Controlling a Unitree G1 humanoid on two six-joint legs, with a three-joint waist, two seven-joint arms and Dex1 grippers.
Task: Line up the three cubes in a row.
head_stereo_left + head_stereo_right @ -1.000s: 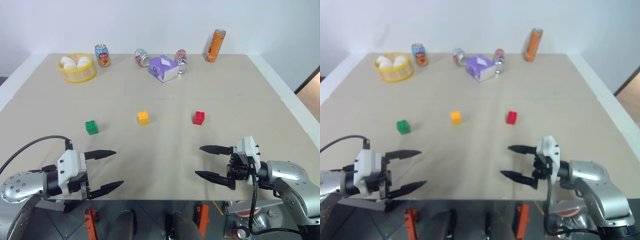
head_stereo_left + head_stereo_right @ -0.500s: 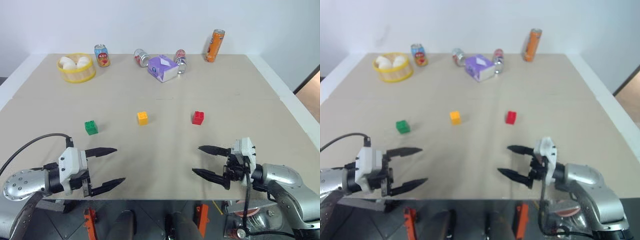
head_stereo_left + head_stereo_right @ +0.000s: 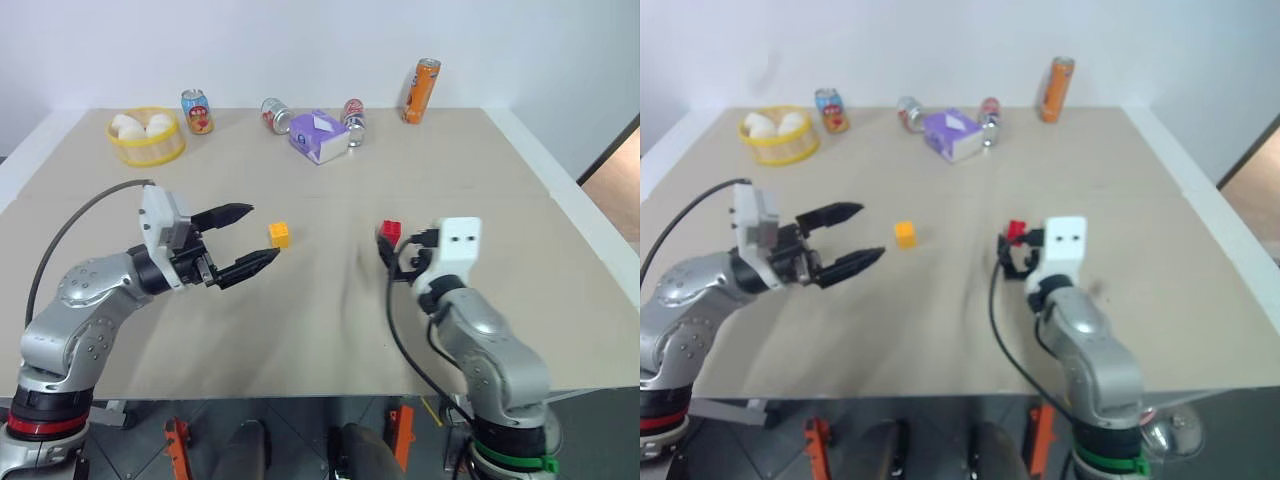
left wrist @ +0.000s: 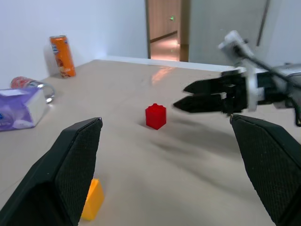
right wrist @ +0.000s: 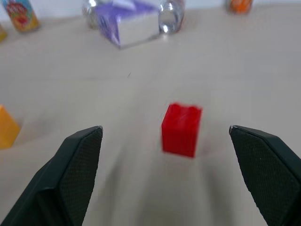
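**Spotter:** What's the ground like?

**Me:** Beige table against a white wall. Along the far edge: a purple carton, several soda cans, one orange can standing upright, and a yellow basket holding white egg-like things. None of that is ours.

**Spotter:** Cubes?

**Me:** Red cube sits dead ahead of my right gripper, centred between its fingers but just beyond the tips, not touched. Yellow-orange cube lies just past the tips of my left gripper, slightly off to its inner side; the left wrist view catches it low beside one finger. I can't make out the green cube (likely behind the left arm).

**Spotter:** Grippers?

**Me:** Both spread wide, nothing in either. Both point roughly level across the table.

**Spotter:** How will they handle?

**Me:** My guess: hard plastic, very light, rigid, smooth on the sides and studded on top. No crushing worry, but a light cube will skate or tip if one finger arrives first. I'd pinch across two opposite flat side faces, low on the body, fingers square to the faces, staying off the studs and corners.

**Spotter:** Which first?

**Me:** Red looks best aligned.
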